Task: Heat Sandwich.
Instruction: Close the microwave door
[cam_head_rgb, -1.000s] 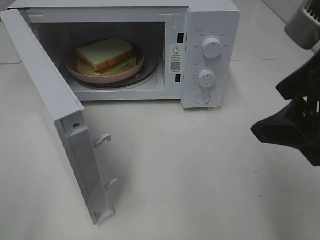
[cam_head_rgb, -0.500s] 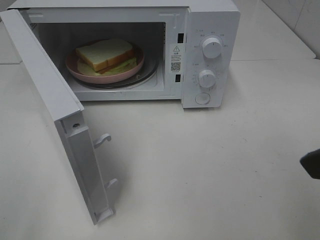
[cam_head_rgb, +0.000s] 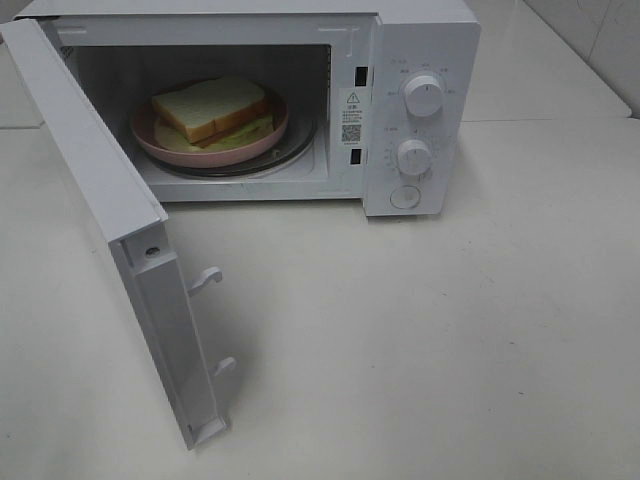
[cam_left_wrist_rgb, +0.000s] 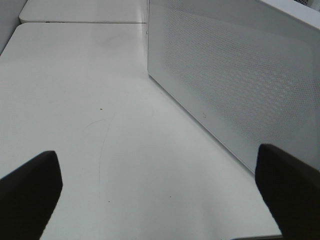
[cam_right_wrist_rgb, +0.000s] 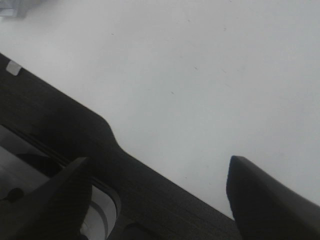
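While the white box microwave's (cam_head_rgb: 420, 40) hinged door (cam_head_rgb: 90, 170) stands open, your sandwich (cam_head_rgb: 212, 108) of pale square bread slices lies inside on a round pink plate (cam_head_rgb: 150, 140).
Your left gripper (cam_left_wrist_rgb: 157, 165) is spread wide and empty near that door; your right gripper (cam_right_wrist_rgb: 159, 165) is also parted, holding nothing, above the white table (cam_head_rgb: 450, 330).

White tabletop (cam_head_rgb: 450, 330), matte, with a seam running across it at the far side. One item stands directly on it: a white microwave (cam_head_rgb: 430, 40), toward the back, its door (cam_head_rgb: 90, 170) swung open over the left-hand surface.
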